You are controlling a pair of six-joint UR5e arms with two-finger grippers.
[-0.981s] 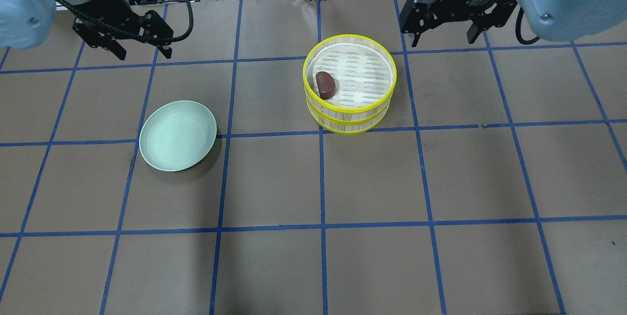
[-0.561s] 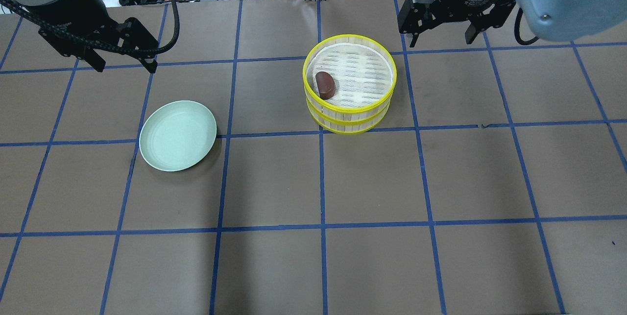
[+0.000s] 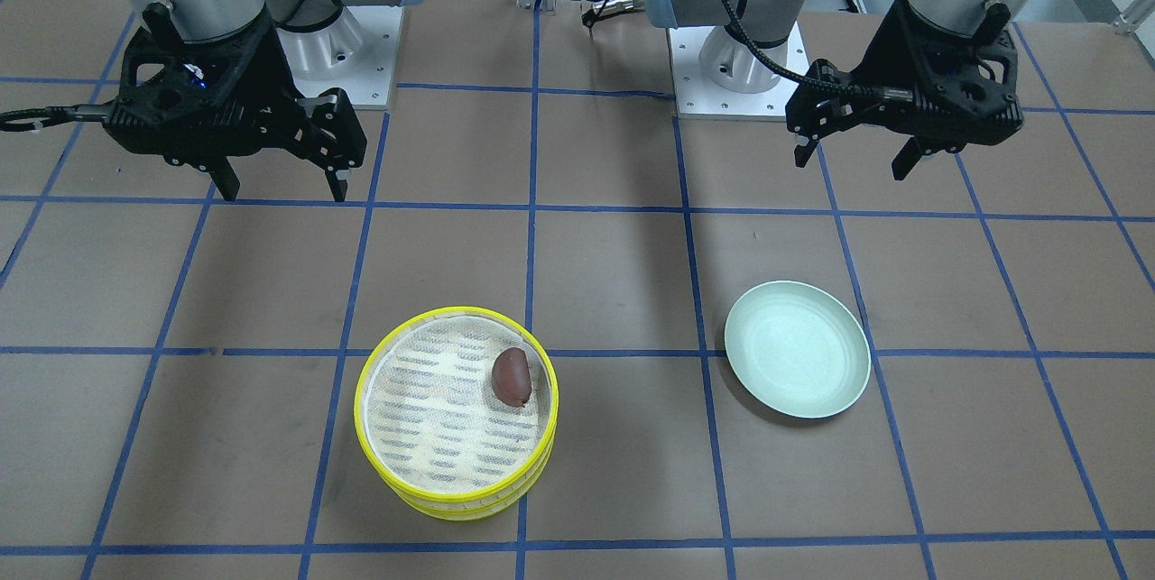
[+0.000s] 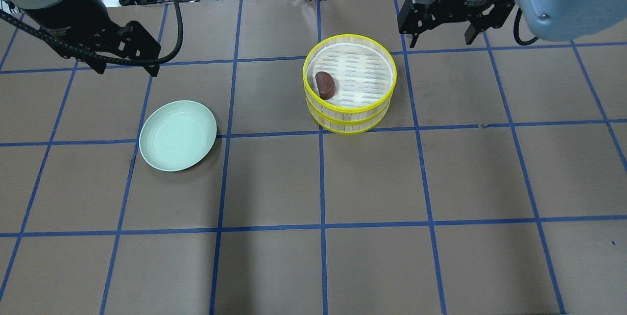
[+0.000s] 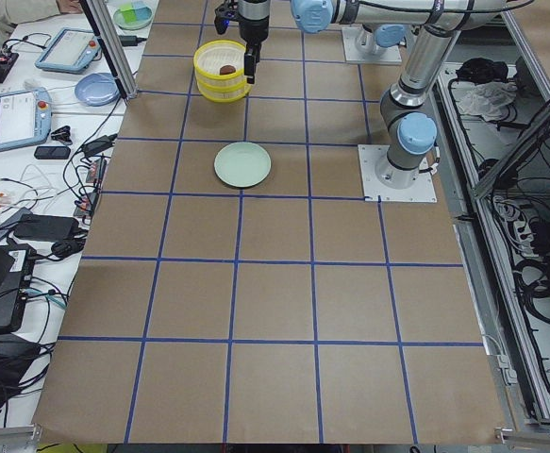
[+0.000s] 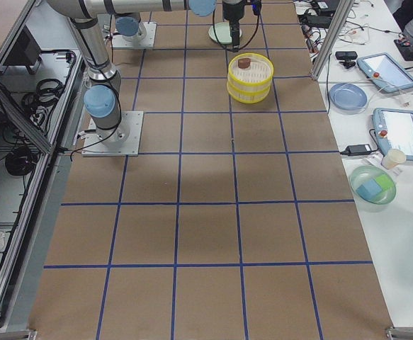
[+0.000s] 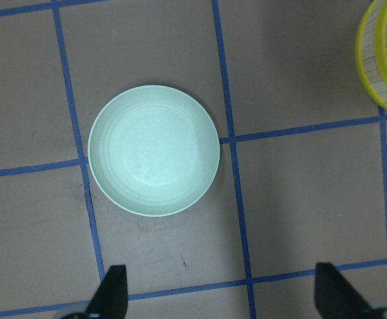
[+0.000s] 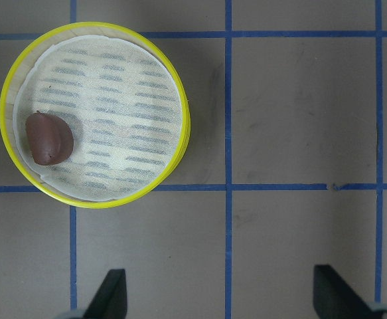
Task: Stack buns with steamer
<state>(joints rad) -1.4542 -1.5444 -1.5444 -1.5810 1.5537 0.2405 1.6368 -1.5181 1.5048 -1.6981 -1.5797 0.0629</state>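
The brown bun point(image 4: 325, 84) is sitting in the top tray of the stacked steamer point(image 4: 349, 120), midway along the operators' edge. The left gripper point(image 3: 852, 167) and right gripper point(image 3: 281, 193) are hanging wide open, gripping nothing, by the robot's edge.

The only writing I can make out is a line of small white print on the black body just above the right tool point(image 4: 443, 39), seen from overhead. It seems to begin "2F Adaptive" before it gets too small to follow. The left tool point(image 4: 123, 69) carries a similar white line on its black body, too blurred to read, and whatever stands on the handheld screens point(image 6: 402, 133) on the side bench is too small as well.
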